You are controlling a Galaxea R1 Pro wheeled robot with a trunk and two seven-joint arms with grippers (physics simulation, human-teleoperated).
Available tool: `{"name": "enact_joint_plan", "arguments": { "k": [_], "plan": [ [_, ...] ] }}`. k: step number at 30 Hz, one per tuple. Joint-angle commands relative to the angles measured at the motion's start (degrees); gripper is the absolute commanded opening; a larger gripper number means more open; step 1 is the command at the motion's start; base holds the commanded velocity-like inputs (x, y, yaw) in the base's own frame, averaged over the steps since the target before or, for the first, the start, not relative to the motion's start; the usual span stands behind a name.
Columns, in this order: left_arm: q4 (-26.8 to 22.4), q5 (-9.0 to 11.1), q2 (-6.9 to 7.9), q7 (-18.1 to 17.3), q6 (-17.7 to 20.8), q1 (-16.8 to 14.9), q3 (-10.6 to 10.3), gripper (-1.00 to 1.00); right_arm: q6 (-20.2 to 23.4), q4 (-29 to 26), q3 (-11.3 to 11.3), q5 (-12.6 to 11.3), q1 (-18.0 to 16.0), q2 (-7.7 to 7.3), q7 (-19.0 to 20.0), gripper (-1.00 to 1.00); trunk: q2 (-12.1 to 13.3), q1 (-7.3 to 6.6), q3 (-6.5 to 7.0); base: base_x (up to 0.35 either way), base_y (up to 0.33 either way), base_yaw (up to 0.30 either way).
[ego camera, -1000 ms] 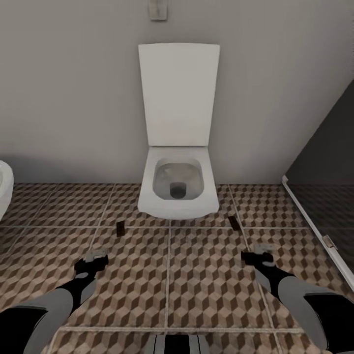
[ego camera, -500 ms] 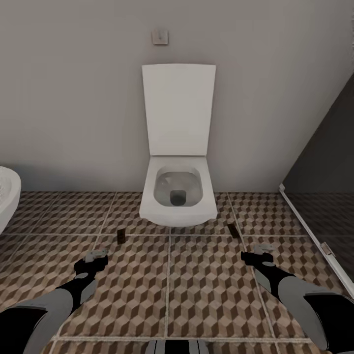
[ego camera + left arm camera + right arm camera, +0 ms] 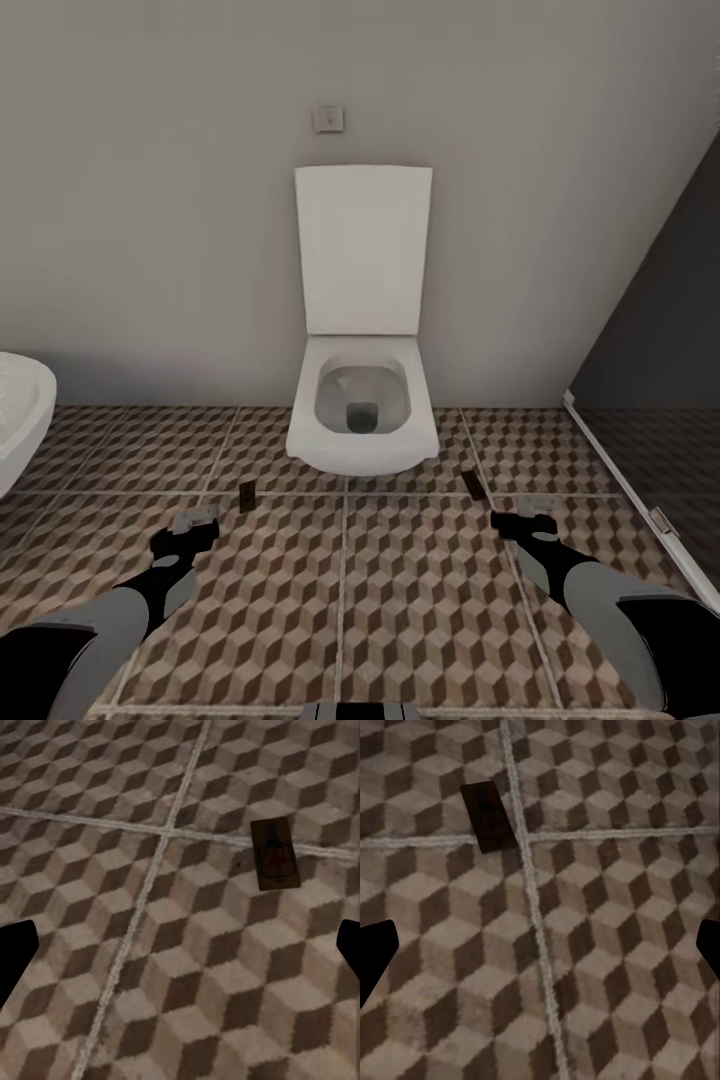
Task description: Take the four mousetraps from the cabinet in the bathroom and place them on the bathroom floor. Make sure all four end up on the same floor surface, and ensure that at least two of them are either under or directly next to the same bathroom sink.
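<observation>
The bathroom floor (image 3: 340, 590) held two mousetraps (image 3: 246, 495) (image 3: 476, 486) flanking the toilet (image 3: 360, 420). Both the left gripper (image 3: 195, 520) and right gripper (image 3: 522, 518) hung wide and empty; fetching the remaining traps seemed next.

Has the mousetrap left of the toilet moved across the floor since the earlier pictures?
No. The mousetrap keeps its place beside the toilet and on the same grout line of the floor; the camera moved, not the trap.

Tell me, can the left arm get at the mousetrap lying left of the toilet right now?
Probably yes: the mousetrap lies flat on bare floor just ahead of the open left gripper, with nothing between.
</observation>
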Motion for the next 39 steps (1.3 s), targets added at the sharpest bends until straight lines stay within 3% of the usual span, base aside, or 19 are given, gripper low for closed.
{"name": "enact_joint_plan", "arguments": {
  "k": [1,18,39],
  "plan": [
    [0.04,0.50,0.00,0.12,-0.16,-0.03,-0.49,1.00,-0.28,0.14,0.48,-0.50,-0.06,0.01,-0.08,1.00,0.00,-0.03,0.18,0.000,0.000,0.000],
    [0.04,5.49,-0.09,-0.44,-0.34,0.12,-0.49,1.00,-0.23,0.12,0.47,-0.33,-0.06,0.14,-1.60,1.00,0.23,-0.47,3.95,0.000,0.000,0.000],
    [-0.03,6.02,-1.02,-0.60,-0.45,0.13,-0.49,1.00,-0.15,0.12,0.47,-0.07,-0.07,0.05,-2.09,1.00,0.51,-1.01,8.60,0.000,0.000,0.000]
  ]
}}
